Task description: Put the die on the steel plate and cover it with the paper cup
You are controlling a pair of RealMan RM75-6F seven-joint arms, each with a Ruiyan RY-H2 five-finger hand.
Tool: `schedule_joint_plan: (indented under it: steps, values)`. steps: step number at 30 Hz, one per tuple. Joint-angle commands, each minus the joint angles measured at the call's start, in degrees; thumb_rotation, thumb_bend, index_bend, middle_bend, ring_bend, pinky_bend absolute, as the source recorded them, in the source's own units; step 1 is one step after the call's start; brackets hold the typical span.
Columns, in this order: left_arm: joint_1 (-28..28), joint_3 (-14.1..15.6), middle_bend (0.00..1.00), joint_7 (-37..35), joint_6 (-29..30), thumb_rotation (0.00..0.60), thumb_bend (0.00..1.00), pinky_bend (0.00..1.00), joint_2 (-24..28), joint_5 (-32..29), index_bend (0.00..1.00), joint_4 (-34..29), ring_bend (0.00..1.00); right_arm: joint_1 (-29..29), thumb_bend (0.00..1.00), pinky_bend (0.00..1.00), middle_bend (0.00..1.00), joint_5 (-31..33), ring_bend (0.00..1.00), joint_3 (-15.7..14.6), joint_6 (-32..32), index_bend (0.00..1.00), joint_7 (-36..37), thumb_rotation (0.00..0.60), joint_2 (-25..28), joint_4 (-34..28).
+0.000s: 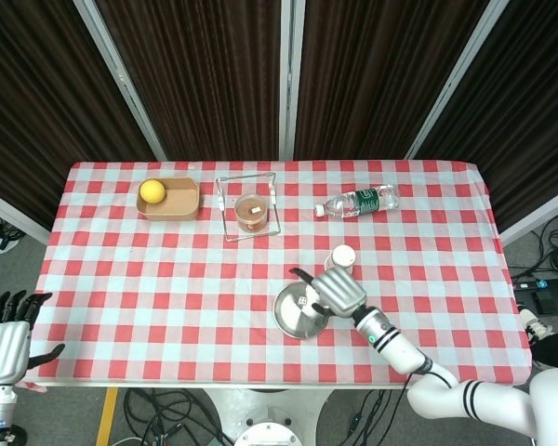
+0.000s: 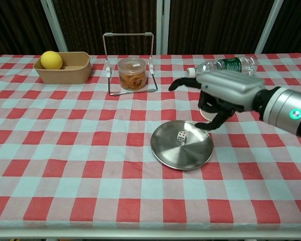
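A small white die point(image 2: 181, 135) lies on the round steel plate point(image 2: 165, 150) near the table's front middle; the same plate point(image 1: 293, 316) shows in the head view. My right hand point(image 2: 224, 92) hovers above the plate's far right edge, fingers spread, holding nothing; it also shows in the head view as the right hand point(image 1: 335, 291). The white paper cup point(image 1: 342, 256) stands upside down just behind that hand, mostly hidden by it in the chest view. My left hand point(image 1: 6, 339) hangs off the table's left front corner, fingers apart and empty.
A tan box point(image 2: 70, 70) with a yellow ball point(image 2: 51, 59) sits at the back left. A wire rack with a brown jar point(image 2: 132, 73) stands at the back centre. A plastic water bottle point(image 2: 226, 65) lies on its side at the back right.
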Motion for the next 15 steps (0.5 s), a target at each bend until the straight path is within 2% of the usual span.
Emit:
schedule_joint_plan:
  steps: [1,3,4,7,11,15]
  values:
    - [-0.1,0.0,0.19,0.1,-0.1,0.600,0.06,0.00,-0.1,0.1,0.18,0.0,0.09,-3.1,0.14,0.77,0.67,-0.1,0.62,2.0,5.7,0.12,6.6,0.600,4.2,-2.0]
    - [-0.2,0.1,0.19,0.1,-0.2,0.600,0.06,0.00,-0.2,0.2,0.18,0.0,0.09,-3.8,0.14,0.62,0.51,1.3,0.46,2.9,6.3,0.12,10.2,0.600,5.2,-1.6]
    - [-0.2,0.0,0.19,0.2,-0.2,0.600,0.06,0.00,-0.2,0.3,0.18,-0.1,0.09,-4.1,0.14,0.50,0.41,2.9,0.33,3.5,5.7,0.12,12.6,0.600,5.8,-1.2]
    - [-0.4,0.0,0.19,0.5,-0.3,0.600,0.06,0.00,-0.1,0.3,0.18,-0.3,0.09,-4.3,0.13,0.24,0.23,6.5,0.10,4.4,2.9,0.12,17.4,0.600,6.5,0.6]
    - [-0.6,-0.1,0.19,1.0,-0.5,0.600,0.06,0.00,0.0,0.4,0.18,-0.8,0.09,-3.8,0.12,0.07,0.14,10.2,0.00,4.8,-1.9,0.12,21.6,0.600,5.2,4.7]
    - [-0.7,-0.1,0.19,1.4,-0.7,0.600,0.06,0.00,0.2,0.2,0.18,-1.2,0.09,-2.6,0.11,0.04,0.12,12.6,0.00,5.1,-6.4,0.12,24.8,0.600,3.1,8.8]
